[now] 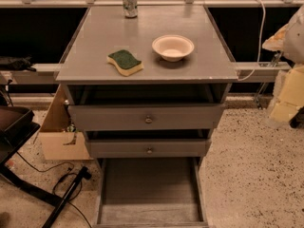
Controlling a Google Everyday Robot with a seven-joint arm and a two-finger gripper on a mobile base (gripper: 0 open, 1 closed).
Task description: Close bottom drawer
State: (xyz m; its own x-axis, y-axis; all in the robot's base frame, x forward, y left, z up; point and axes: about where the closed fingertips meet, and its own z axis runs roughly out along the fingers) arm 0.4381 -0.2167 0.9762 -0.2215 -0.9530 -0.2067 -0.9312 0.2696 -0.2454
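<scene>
The bottom drawer (149, 191) of the grey cabinet (95, 37) stands pulled far out toward the camera, its bare floor showing. I judge the closing not yet begun: the whole push remains. My gripper is in view at the far right, wide open.

The bottom drawer (149, 189) lies open, end effector (285, 101) far right.

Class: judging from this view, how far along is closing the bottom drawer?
Done: nothing yet; the bottom drawer stands pulled far out, its bare floor exposed. In hand: nothing; the gripper is wide open at the far right, and nothing touches the drawer. Left: the whole push, driving its front in beneath the middle drawer.
</scene>
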